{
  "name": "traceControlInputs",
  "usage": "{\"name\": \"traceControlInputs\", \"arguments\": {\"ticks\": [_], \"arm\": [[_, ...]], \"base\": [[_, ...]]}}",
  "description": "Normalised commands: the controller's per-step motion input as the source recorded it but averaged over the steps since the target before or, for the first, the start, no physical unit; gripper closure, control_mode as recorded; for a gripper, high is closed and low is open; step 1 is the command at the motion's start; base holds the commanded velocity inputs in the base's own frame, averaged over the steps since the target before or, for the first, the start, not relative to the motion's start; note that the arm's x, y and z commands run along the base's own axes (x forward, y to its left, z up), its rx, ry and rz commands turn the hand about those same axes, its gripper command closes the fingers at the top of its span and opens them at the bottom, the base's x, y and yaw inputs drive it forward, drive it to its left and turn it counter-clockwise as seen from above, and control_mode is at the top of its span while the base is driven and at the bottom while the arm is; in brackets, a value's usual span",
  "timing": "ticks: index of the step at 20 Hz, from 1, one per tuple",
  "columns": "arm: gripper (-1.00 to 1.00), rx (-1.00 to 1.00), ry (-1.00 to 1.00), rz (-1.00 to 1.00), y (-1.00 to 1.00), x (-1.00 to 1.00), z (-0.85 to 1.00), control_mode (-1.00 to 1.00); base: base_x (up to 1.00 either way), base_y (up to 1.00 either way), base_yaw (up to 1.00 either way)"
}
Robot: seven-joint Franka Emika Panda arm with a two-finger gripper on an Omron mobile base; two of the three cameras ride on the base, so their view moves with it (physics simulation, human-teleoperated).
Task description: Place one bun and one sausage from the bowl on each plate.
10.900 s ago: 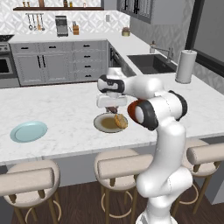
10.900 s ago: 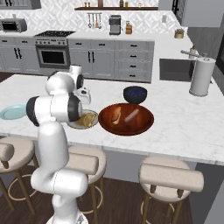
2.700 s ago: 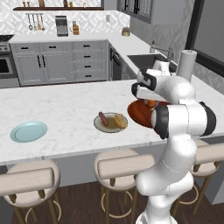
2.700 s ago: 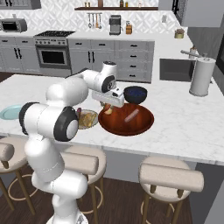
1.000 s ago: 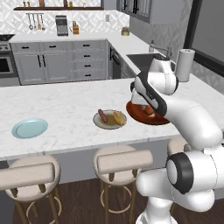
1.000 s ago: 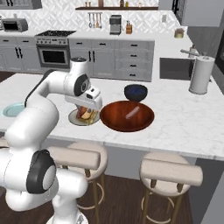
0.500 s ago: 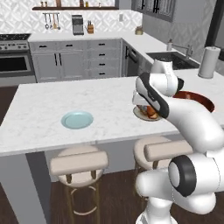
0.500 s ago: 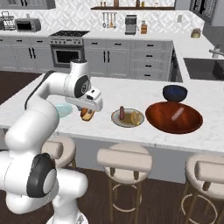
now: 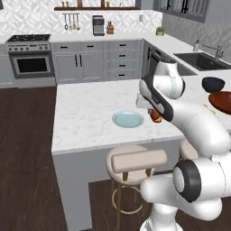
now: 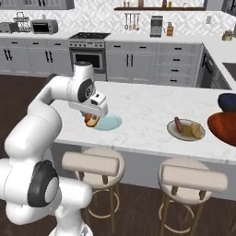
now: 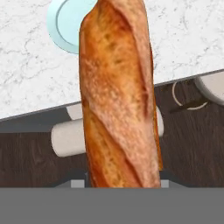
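Note:
My gripper (image 10: 92, 118) is shut on a long golden-brown bun (image 11: 118, 96), which hides the fingertips in the hand view. The bun (image 10: 91, 120) hangs over the counter's front edge, just beside the pale blue plate (image 10: 109, 122), apart from it. That plate (image 9: 127, 119) carries nothing and shows at the top of the hand view (image 11: 65, 22). The beige plate (image 10: 185, 135) further right holds a sausage (image 10: 178, 123) and a bun (image 10: 197, 130). The reddish-brown bowl (image 10: 223, 126) sits at the right edge, also seen past my arm (image 9: 222, 100).
A dark blue bowl (image 10: 228, 101) stands behind the reddish-brown bowl. Round stools (image 10: 93, 163) line the counter's near side under the gripper. The white marble counter (image 9: 85, 113) stretches left of the blue plate. Sink and cabinets lie at the back.
The base has driven left along the counter, so the whole scene shifted right. The gripper, still shut on the bun, now hangs beside the pale blue plate instead of the beige one.

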Motion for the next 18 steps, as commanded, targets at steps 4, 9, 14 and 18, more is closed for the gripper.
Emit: {"name": "traceControlInputs", "arguments": {"ticks": [4,9,14,18], "arm": [[1.00,0.00,0.00,0.00,0.00,0.00,0.00,1.00],[1.00,0.00,0.00,0.00,0.00,0.00,0.00,1.00],[1.00,0.00,0.00,0.00,0.00,0.00,0.00,1.00],[1.00,0.00,0.00,0.00,0.00,0.00,0.00,1.00]], "base": [[0.32,0.28,0.00],[0.40,-0.05,0.00],[0.57,0.00,0.00],[0.47,0.00,0.00]]}}
